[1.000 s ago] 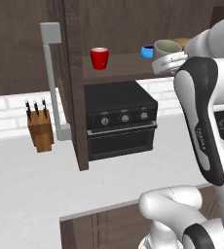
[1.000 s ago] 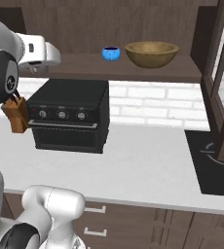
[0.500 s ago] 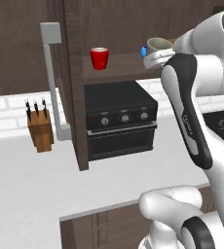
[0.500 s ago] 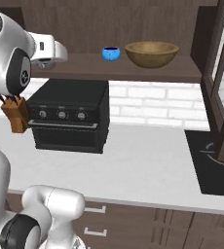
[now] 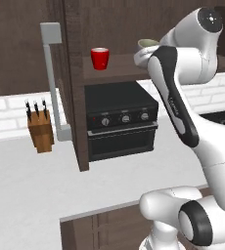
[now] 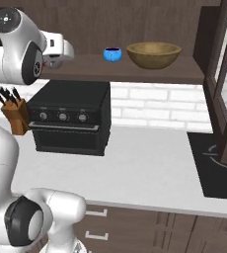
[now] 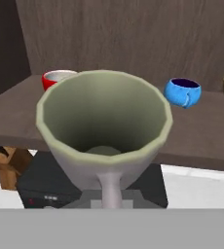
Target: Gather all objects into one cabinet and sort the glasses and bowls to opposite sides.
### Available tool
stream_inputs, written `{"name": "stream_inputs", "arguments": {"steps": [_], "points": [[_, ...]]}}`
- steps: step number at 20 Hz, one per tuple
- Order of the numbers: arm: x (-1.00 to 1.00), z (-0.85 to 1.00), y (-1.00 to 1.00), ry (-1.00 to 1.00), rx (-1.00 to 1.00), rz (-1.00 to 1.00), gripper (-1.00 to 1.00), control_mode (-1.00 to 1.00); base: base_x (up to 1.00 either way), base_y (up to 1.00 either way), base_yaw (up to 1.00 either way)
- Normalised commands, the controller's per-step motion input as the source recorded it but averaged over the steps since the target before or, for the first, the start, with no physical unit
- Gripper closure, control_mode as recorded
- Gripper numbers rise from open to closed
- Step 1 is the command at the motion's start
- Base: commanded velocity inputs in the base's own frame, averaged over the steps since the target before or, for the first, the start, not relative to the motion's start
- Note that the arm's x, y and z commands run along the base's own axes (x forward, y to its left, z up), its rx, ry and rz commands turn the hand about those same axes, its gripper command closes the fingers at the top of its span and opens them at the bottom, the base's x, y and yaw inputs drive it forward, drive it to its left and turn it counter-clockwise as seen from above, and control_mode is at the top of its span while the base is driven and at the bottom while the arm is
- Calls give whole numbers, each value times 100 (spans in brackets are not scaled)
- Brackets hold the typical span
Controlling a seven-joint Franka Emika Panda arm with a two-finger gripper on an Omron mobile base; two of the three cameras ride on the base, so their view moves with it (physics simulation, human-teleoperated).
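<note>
Shelf (image 6: pixel 150 74): carries red handleless cup (image 5: pixel 100 58) at left, small blue mug (image 6: pixel 112 54) and wide wooden bowl (image 6: pixel 153 54) to the right
Grey-green mug (image 7: pixel 104 132): held up before the shelf, between cup and blue mug
Black oven (image 5: pixel 119 124): below shelf, on white counter (image 6: pixel 135 173)
Knife block (image 5: pixel 40 131): left of oven

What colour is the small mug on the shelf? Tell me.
Glossy blue, dark inside; the small mug shows best in the hand view.

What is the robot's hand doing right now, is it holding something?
Gripper: jaws shut on the grey-green mug, held by its handle in front of the shelf.
</note>
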Motion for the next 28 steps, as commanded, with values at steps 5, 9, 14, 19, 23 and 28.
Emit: {"name": "stream_inputs", "arguments": {"steps": [5, 9, 14, 19, 23, 28], "points": [[54, -24, 10, 0, 0, 0, 100, -100, 0, 0, 0], [52, -17, 2, 0, 0, 0, 100, -100, 0, 0, 0], [51, -18, 0, 0, 0, 0, 100, -100, 0, 0, 0], [64, -14, 4, 1, 0, 0, 100, -100, 0, 0, 0], [68, -11, 10, 6, 1, 0, 100, -100, 0, 0, 0], [68, -7, 8, 6, 1, 0, 100, -100, 0, 0, 0]]}}
